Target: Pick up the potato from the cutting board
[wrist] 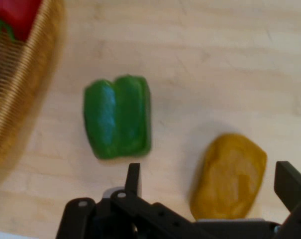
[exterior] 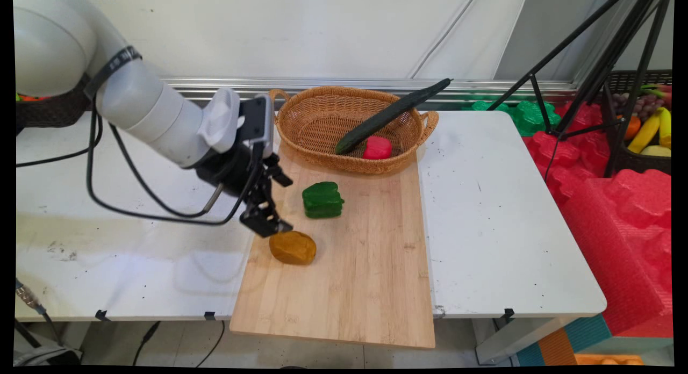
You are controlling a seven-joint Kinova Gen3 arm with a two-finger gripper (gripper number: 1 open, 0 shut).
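Currently nearest the gripper (exterior: 267, 222): one brownish-yellow potato (exterior: 293, 247), on the cutting board (exterior: 365, 266) at its left edge, long axis running left-right. Gripper fingers (wrist: 133, 178) spread open, not yet around the potato. Green pepper (exterior: 323, 200) just beyond. Farther: wicker basket (exterior: 322, 116) containing red pepper (exterior: 377, 147) and cucumber (exterior: 392, 114), angled far-right.

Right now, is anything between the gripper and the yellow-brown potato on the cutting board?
Nothing visible. The open gripper hangs near the potato, fingers not yet around it. The green pepper lies apart on the cutting board.
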